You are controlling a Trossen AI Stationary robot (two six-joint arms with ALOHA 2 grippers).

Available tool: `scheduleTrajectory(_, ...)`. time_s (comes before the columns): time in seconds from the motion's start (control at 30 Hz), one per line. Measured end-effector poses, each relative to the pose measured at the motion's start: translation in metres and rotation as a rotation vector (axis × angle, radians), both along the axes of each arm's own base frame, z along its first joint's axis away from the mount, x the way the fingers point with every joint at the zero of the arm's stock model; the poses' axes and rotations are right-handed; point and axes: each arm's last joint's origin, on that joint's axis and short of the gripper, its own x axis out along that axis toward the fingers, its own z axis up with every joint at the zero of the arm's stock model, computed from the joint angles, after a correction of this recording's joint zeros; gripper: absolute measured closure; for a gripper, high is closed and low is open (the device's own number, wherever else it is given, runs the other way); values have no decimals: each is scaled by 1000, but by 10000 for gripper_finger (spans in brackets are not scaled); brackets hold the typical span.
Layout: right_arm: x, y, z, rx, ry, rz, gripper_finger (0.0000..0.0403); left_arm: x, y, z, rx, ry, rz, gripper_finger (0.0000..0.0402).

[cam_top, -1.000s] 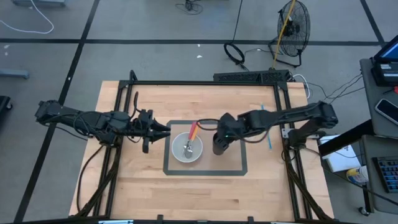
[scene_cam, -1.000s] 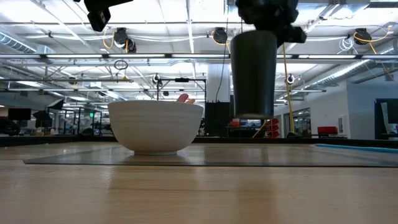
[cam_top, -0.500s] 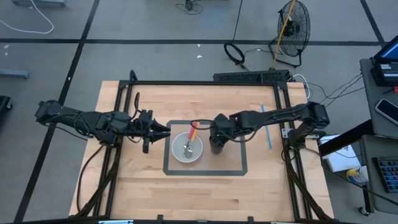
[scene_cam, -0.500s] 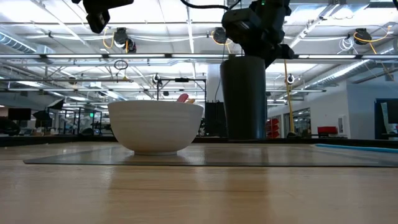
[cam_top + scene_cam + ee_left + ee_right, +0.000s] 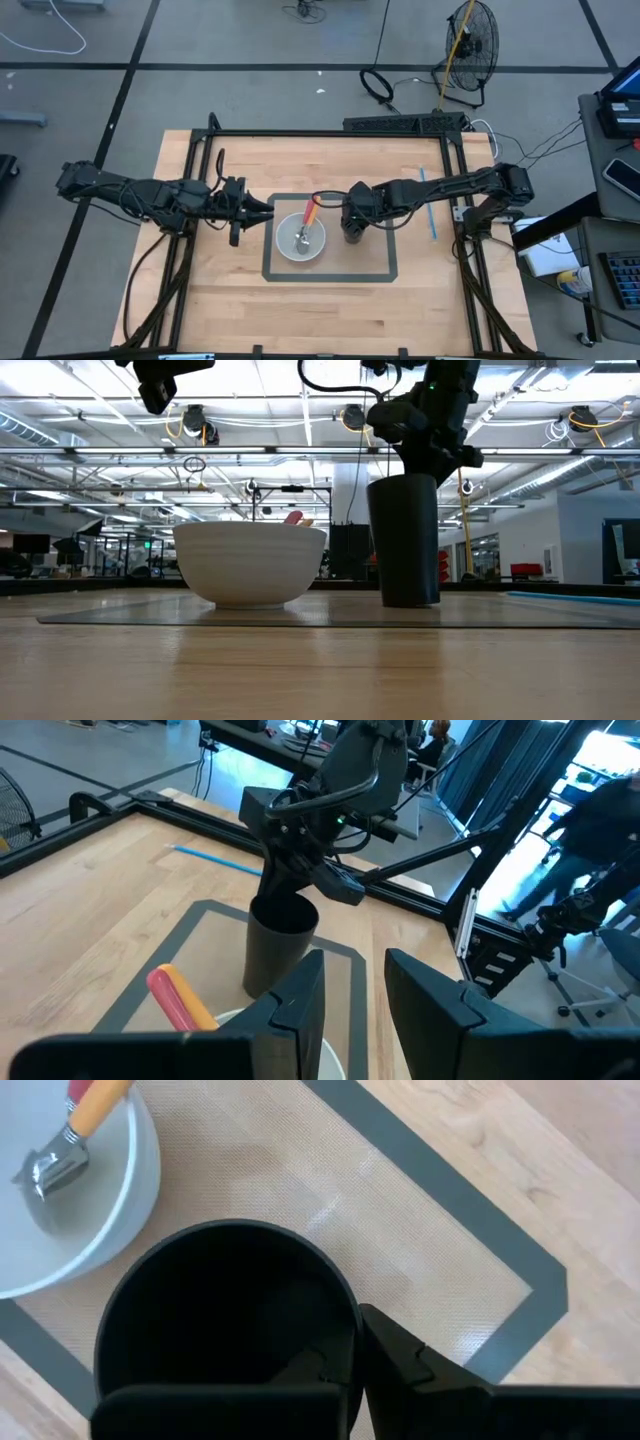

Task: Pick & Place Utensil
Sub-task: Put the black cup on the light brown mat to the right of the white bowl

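Low view: the utensil [image 5: 294, 517], red-and-orange handled, is being kept inside the white bowl [image 5: 250, 563] on the grey mat [image 5: 380, 262]. Just beside it, the dark cup [image 5: 404, 540], airborne a second ago, is now being stood on the mat, the right gripper [image 5: 345, 1365] pinching its rim. The left gripper [image 5: 352, 1000], fingers spread, is waiting near the bowl. No writing is being shown.

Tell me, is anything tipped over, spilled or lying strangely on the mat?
Nothing stands out. The black cup stands upright on the mat beside the white bowl, and the utensil lies inside the bowl.
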Motion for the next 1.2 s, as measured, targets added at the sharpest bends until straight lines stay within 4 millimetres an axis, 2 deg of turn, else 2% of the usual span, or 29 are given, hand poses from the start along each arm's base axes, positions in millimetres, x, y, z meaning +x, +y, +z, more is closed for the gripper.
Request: scheduleTrajectory(1.2, -3, -1, 5, -53, -27, -16, 399, 0, 0, 0, -8, 0, 3, 289)
